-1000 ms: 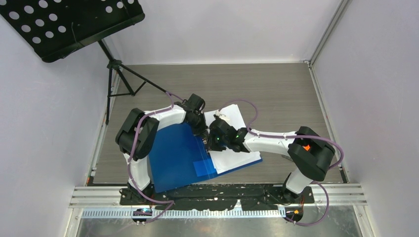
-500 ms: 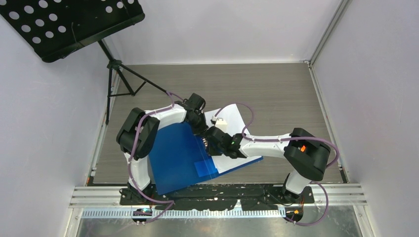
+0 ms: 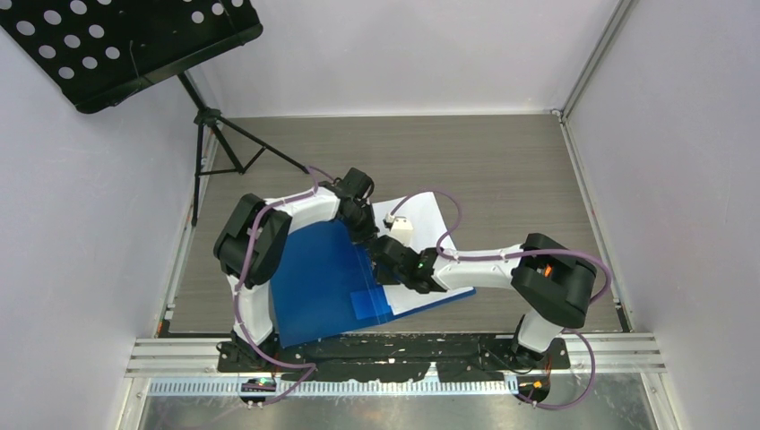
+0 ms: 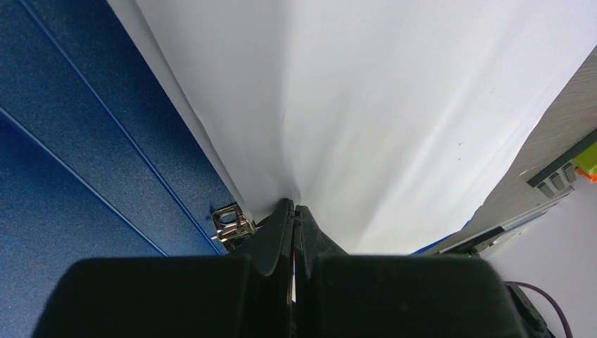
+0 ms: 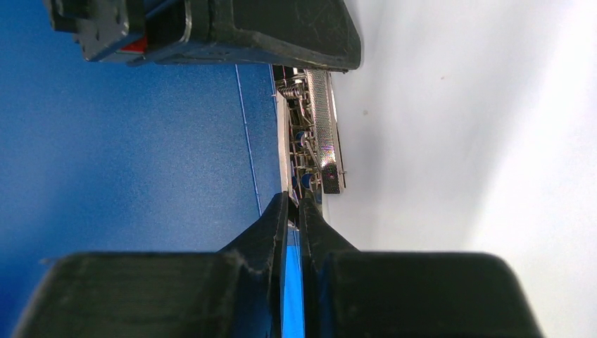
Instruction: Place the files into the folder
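The blue folder (image 3: 314, 287) lies open on the table, and the white files (image 3: 428, 228) rest on its right half. My left gripper (image 3: 366, 235) is shut, its tips (image 4: 294, 208) pressed onto the files' (image 4: 394, 105) left edge beside the metal clip (image 4: 231, 224). A crease runs up the paper from the tips. My right gripper (image 3: 384, 253) sits just nearer along the spine. Its jaws (image 5: 293, 199) are closed to a thin slit around the near end of the metal clip (image 5: 324, 127), between the blue cover (image 5: 127, 155) and the files (image 5: 479, 127).
A black music stand (image 3: 125, 45) on a tripod (image 3: 215, 143) stands at the back left. White walls close in the table on three sides. A metal rail (image 3: 403, 354) runs along the near edge by the arm bases. A paler blue flap (image 3: 370, 305) lies near the folder's front.
My right gripper has moved down a little and its jaws have narrowed onto the clip. The left gripper has stayed in place, shut.
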Tool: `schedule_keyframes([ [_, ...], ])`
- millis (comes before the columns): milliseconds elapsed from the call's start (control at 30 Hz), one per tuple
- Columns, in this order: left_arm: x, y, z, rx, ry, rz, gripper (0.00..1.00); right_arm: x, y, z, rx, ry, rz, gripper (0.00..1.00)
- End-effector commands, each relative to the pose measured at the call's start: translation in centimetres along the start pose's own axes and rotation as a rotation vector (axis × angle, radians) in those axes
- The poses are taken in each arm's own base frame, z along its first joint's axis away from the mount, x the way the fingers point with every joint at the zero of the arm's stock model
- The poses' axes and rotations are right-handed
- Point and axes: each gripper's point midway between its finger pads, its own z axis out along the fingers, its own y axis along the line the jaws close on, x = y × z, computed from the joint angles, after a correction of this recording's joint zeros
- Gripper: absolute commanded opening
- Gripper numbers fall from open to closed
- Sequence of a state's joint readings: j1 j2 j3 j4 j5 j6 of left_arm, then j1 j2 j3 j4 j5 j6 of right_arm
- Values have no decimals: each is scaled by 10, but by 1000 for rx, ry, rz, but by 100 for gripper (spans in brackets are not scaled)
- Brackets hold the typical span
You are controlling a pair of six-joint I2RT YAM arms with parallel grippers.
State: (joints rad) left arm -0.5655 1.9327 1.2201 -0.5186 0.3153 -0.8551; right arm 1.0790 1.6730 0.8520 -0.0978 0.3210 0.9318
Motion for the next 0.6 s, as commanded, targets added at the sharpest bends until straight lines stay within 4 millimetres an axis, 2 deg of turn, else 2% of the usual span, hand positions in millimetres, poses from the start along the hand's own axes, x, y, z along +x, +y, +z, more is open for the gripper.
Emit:
schedule_keyframes([
  [0,3,48,21,-174,10,4,0,67,-118,3,392,176,-164,5],
  [167,4,55,23,-181,22,-13,0,77,-133,0,424,183,-154,5],
  [567,4,73,27,-182,40,-61,0,97,-126,6,308,201,-23,5],
])
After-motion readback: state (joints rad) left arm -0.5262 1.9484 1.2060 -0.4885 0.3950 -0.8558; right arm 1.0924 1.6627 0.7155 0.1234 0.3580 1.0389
